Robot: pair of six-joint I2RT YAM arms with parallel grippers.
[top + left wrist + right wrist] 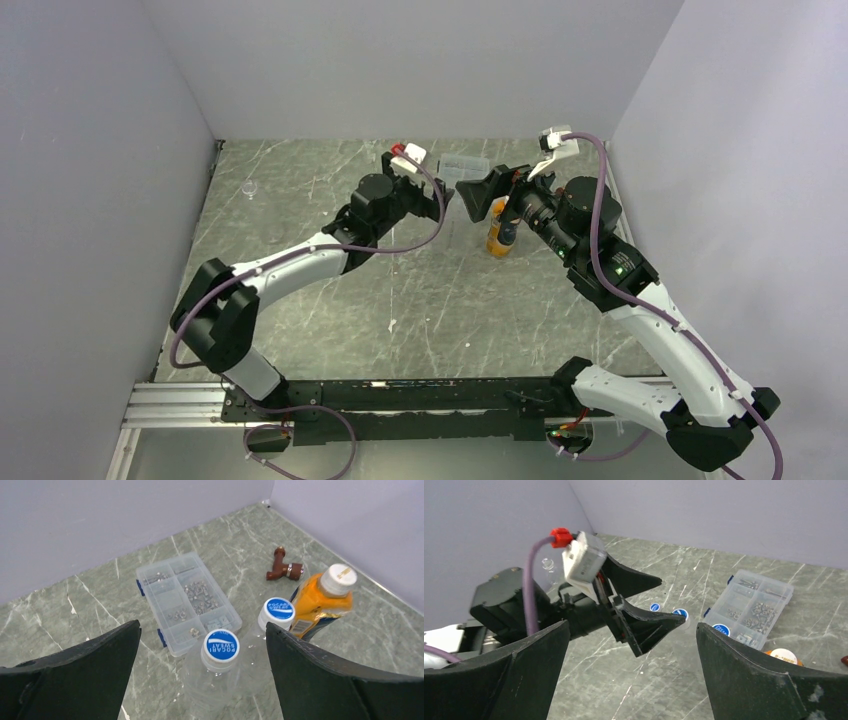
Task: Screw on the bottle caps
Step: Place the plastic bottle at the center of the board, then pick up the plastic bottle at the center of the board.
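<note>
In the left wrist view two clear bottles stand close together, each with a blue cap on its neck: the nearer cap (221, 646) and the farther cap (279, 610). My left gripper (202, 627) is open, above the nearer bottle (215, 685) without touching it. An orange bottle (317, 602) with a white cap (338, 578) stands just right of them. My right gripper (632, 627) is open and holds nothing; it faces the left gripper's fingers (649, 625). The right wrist view shows three blue caps (654, 607), (680, 613), (720, 629).
A flat clear plastic box (185, 600) of small metal parts lies behind the bottles. A brown pipe fitting (285, 569) rests near the back right wall. A clear bottle (250, 188) stands at the far left. Grey walls enclose the marble table (400, 310) on three sides.
</note>
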